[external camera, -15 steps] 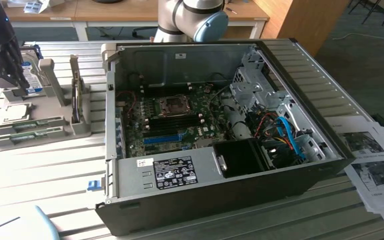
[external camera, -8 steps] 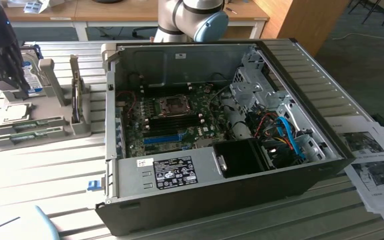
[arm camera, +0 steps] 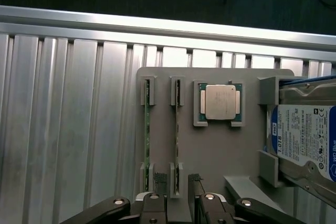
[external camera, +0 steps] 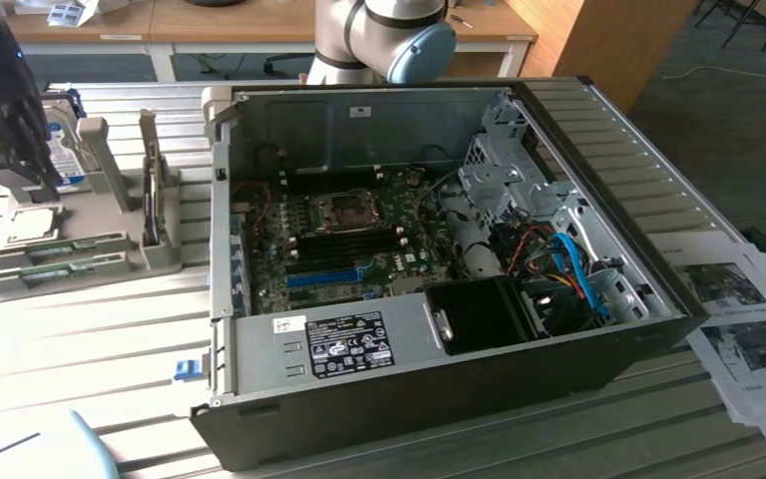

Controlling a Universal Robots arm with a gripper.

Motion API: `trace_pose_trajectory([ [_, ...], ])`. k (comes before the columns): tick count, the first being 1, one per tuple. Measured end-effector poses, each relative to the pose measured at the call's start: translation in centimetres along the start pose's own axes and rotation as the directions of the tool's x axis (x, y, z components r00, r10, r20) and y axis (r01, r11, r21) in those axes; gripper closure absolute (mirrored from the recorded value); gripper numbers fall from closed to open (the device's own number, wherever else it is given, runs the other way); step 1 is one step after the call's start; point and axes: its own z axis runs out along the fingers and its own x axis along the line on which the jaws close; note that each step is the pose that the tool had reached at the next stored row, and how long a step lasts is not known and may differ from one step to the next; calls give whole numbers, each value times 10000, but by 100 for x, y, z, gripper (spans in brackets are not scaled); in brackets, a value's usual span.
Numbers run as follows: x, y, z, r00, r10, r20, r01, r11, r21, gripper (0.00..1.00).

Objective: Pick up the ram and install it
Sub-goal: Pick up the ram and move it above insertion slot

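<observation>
Two thin green ram strips stand on edge in slots of a grey holder [arm camera: 215, 150]. One ram [arm camera: 177, 129] runs straight toward my gripper [arm camera: 177, 182]; the other ram [arm camera: 147, 129] stands parallel beside it. My gripper is open above the holder, one fingertip [arm camera: 160, 181] on each side of the nearer strip's end, nothing clamped. In the exterior view the gripper [external camera: 21, 185] hangs over the holder [external camera: 77, 244] at the exterior view's left, and the ram strips [external camera: 59, 256] lie in the holder's front part. The open computer case [external camera: 423, 279] holds the motherboard with dark memory slots [external camera: 343, 242].
A CPU chip [arm camera: 220, 102] and a silver hard drive with blue label [arm camera: 310, 145] sit in the same holder. Inside the case are a bright blue long slot [external camera: 323, 277], a black fan housing [external camera: 490, 314] and blue cables [external camera: 576, 269]. Printed papers [external camera: 749, 329] lie at the exterior view's right.
</observation>
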Motion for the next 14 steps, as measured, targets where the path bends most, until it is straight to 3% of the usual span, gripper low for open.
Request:
trace_pose_trajectory([
  [14, 38, 0, 146, 10000, -1, 0, 1, 10000, 0, 71],
])
